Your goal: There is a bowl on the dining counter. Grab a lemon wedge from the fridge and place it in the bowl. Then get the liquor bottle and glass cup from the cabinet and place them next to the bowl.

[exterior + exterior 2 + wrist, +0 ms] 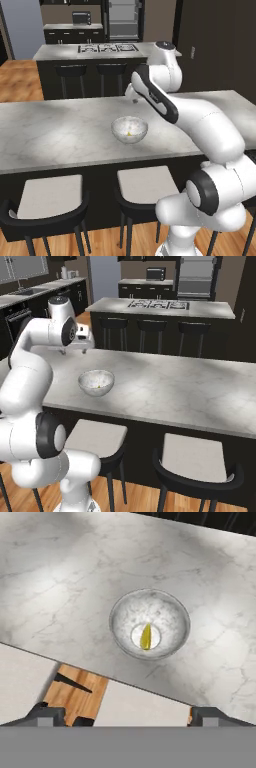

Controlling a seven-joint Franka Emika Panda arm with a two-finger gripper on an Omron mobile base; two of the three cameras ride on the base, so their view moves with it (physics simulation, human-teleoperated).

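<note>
One lemon wedge (145, 636) lies in the one bowl (122, 609), its long axis pointing toward the counter's (60, 572) far edge; the gripper (127, 714) stands wide and empty.

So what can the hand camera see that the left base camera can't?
Hand view alone: the gripper's two dark fingertips, spread wide with nothing between them, and the lemon wedge as a clear yellow sliver.

Left base view alone: the white arm, the marble island with stove burners and the dark stools in full.

Both: the bowl on the dining counter, with the lemon wedge lying inside it.
</note>
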